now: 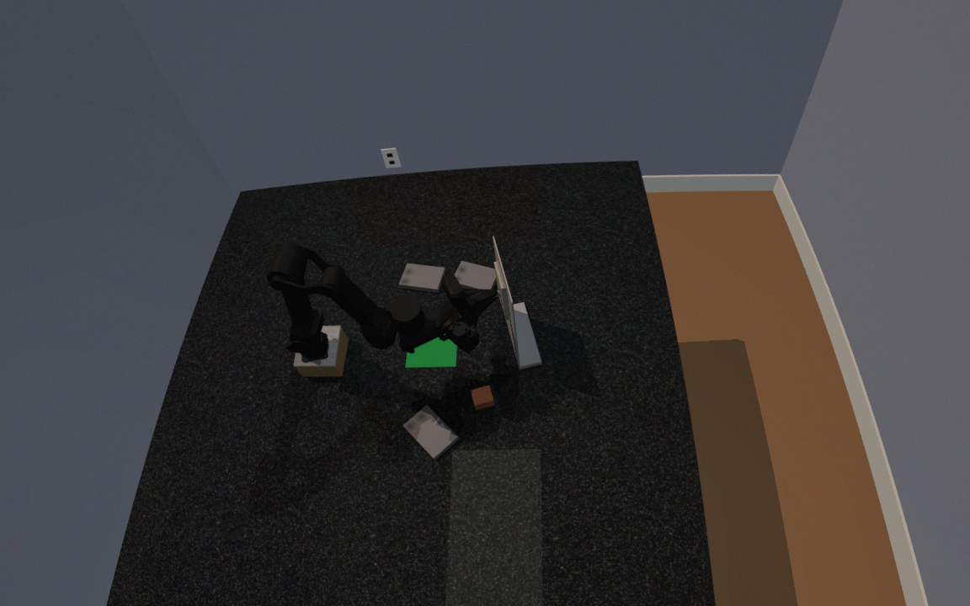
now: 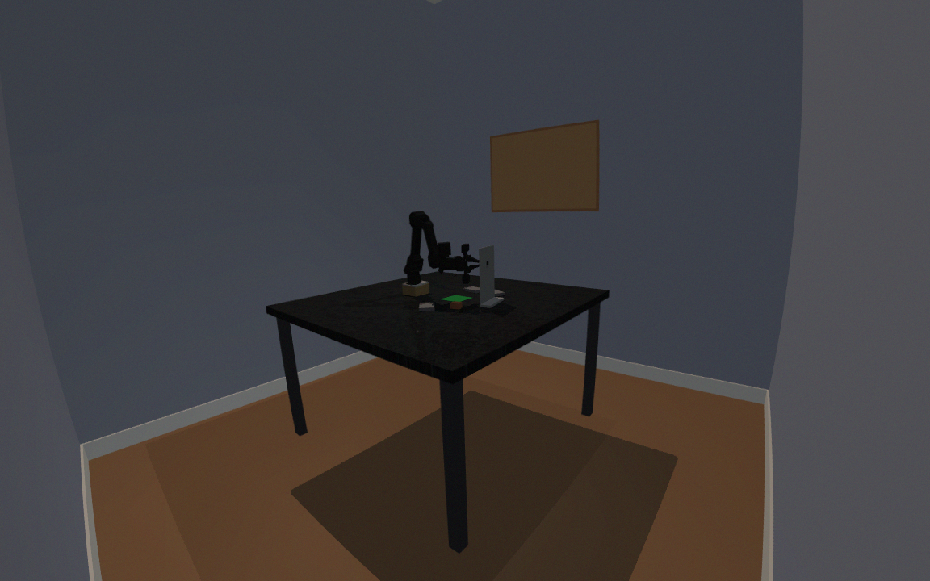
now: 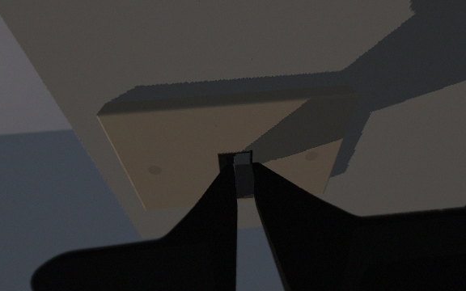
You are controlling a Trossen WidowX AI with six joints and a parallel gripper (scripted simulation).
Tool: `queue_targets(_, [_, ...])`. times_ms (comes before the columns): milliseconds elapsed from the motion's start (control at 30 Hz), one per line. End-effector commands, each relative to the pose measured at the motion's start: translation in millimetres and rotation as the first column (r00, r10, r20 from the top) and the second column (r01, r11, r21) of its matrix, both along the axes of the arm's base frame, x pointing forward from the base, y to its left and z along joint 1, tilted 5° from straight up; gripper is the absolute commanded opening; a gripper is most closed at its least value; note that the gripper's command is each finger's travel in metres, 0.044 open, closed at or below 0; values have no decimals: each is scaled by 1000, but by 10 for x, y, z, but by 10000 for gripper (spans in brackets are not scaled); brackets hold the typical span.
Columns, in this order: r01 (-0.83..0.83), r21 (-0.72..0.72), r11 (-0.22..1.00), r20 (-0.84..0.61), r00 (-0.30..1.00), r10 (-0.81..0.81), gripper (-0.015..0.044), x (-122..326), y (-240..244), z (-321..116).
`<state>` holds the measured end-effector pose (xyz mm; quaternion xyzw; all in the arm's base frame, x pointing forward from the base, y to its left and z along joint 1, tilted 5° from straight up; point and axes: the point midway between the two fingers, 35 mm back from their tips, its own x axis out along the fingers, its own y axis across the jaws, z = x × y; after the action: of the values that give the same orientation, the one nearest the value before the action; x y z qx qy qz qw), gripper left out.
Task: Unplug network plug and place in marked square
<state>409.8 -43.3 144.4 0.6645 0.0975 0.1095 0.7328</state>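
The upright panel [image 1: 508, 316] [image 2: 486, 287] [image 3: 201, 44] bears a beige faceplate [image 3: 168, 137] with a dark socket [image 3: 225, 158]. The small grey plug [image 3: 244, 186] is at the socket's right part, its front end at the opening. My gripper [image 1: 495, 294] [image 2: 479, 265] [image 3: 242, 171] is shut on the plug, one finger against each side. The thin tab cannot be made out, and how deep the plug sits is hard to tell. The marked green square [image 1: 432, 353] [image 2: 456, 298] lies on the table, left of the panel and partly under the arm in the top view.
Two flat pale boxes [image 1: 422, 277] [image 1: 477, 275] lie behind the green square. Another pale box [image 1: 430, 432] [image 2: 425, 307] and an orange block [image 1: 482, 396] [image 2: 456, 305] lie in front of it. The panel's pale foot [image 1: 524, 338] [image 2: 492, 303] rests on the table.
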Motion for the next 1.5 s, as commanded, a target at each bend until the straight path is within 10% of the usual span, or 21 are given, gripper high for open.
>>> queue_targets(0, [5,5,1000,-2,1000,-5,17,3,-7,-1])
queue_targets(1467, [5,5,1000,-4,1000,-5,0,-231,-18,-13])
